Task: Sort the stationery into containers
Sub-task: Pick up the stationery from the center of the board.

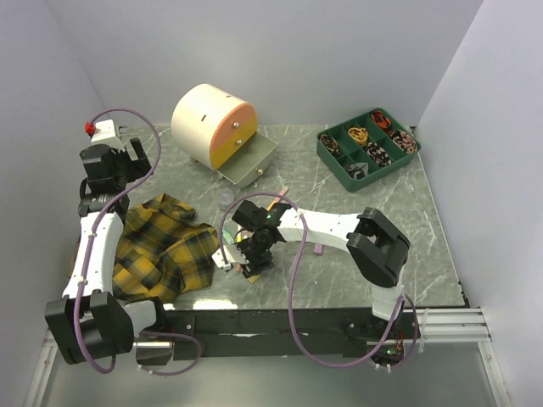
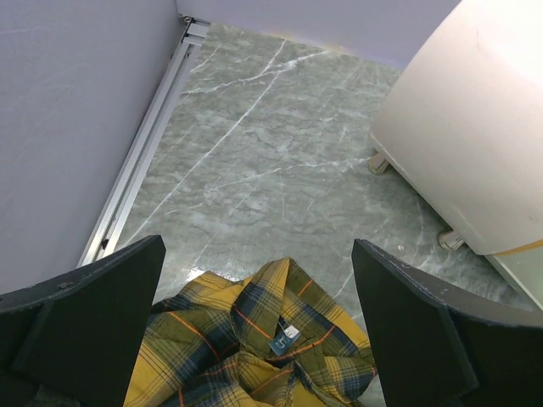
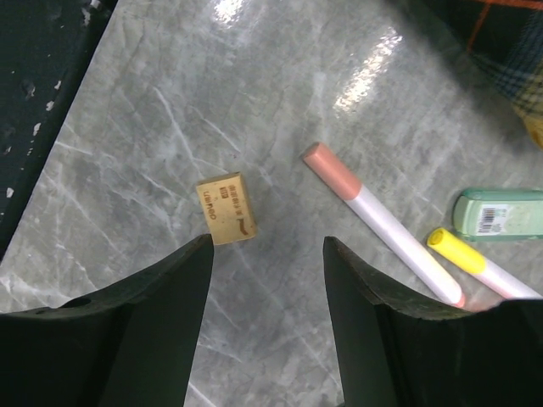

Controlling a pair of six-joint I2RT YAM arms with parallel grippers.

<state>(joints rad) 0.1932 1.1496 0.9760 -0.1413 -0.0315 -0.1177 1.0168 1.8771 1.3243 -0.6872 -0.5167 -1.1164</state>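
Observation:
My right gripper (image 3: 267, 242) hangs open just above the marble, with nothing between its fingers. A small tan block (image 3: 226, 209) lies flat just ahead of the left fingertip (image 3: 202, 246). To the right lie a pink-capped white marker (image 3: 382, 222), a yellow-capped marker (image 3: 479, 267) and a pale green item (image 3: 501, 214). From above, the right gripper (image 1: 251, 254) sits beside the plaid cloth (image 1: 161, 250). The cream drum-shaped chest (image 1: 204, 119) stands at the back with one drawer (image 1: 253, 161) pulled out. My left gripper (image 2: 259, 246) is wide open above the cloth's collar, holding nothing.
A green divided tray (image 1: 333, 159) of rubber bands stands at the back right. A small clear round pot (image 1: 226, 200) and an orange pen (image 1: 277, 199) lie in front of the chest. A small pink piece (image 1: 316, 249) lies under the right forearm. Walls enclose the table's left, back and right sides.

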